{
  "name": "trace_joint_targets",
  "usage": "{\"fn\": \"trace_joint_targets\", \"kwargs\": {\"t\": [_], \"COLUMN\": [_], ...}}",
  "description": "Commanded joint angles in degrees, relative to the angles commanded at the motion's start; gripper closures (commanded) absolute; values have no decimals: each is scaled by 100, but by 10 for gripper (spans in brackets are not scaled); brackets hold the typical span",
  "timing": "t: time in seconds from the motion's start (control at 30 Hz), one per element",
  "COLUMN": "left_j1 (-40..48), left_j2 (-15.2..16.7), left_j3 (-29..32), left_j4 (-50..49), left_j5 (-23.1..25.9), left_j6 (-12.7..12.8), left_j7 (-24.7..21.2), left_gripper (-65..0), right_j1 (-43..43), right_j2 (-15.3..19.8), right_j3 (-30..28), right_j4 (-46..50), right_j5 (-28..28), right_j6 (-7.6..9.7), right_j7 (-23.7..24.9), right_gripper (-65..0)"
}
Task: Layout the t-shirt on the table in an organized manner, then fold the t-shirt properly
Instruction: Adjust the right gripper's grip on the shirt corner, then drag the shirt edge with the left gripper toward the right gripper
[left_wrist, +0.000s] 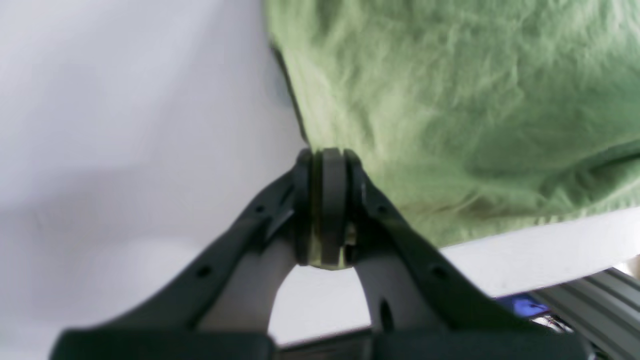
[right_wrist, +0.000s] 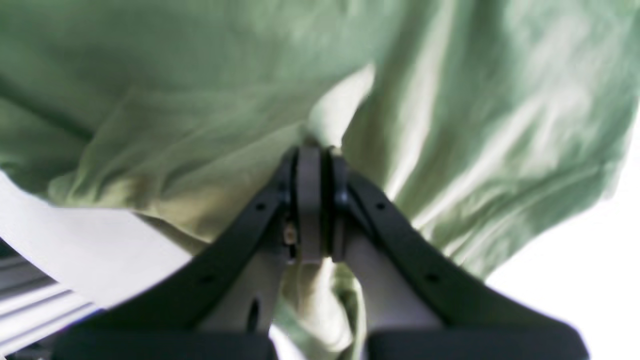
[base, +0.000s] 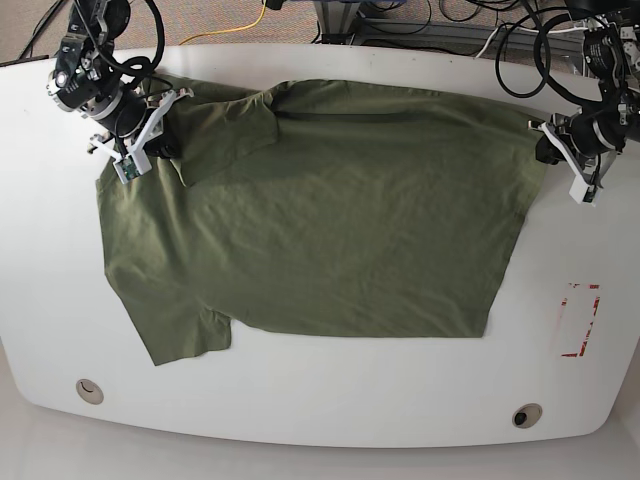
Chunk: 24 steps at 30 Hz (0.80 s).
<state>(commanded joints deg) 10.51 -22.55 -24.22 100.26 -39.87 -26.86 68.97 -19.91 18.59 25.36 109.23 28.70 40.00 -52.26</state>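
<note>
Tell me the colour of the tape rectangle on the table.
Red tape rectangle; the base view shows it.

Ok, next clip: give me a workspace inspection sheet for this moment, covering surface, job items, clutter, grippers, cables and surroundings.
Surface: white table, glossy, two grommet holes near the front edge, red tape rectangle.
Job's things: olive t-shirt spread mostly flat, wrinkled, one sleeve folded over at the right gripper's side.
Clutter: nothing seen.
Grippers: left gripper shut on the t-shirt's edge; right gripper shut on bunched cloth.
Cables: black cables loop around both arms; a yellow cable on the floor beyond.
Surroundings: carpeted floor behind the table.
</note>
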Motion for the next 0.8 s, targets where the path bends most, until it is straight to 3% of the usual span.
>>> {"fn": "trace_joint_targets", "kwargs": {"t": [0.37,0.8], "left_j1": [-633,-1670], "left_j2": [0,18], "left_j3": [114,141], "left_j4": [-914,-853], "left_j5": [-9,-44], "left_j6": [0,-18], "left_j7": [624,897], "left_gripper": [0,0], "right_j1": [193,624], "right_j2": [97,255], "right_j3": [448,554], "right_j4": [-18,-35], "right_j5": [35,53], "right_j6": [0,0], "right_j7": [0,0], "right_gripper": [-16,-16]}}
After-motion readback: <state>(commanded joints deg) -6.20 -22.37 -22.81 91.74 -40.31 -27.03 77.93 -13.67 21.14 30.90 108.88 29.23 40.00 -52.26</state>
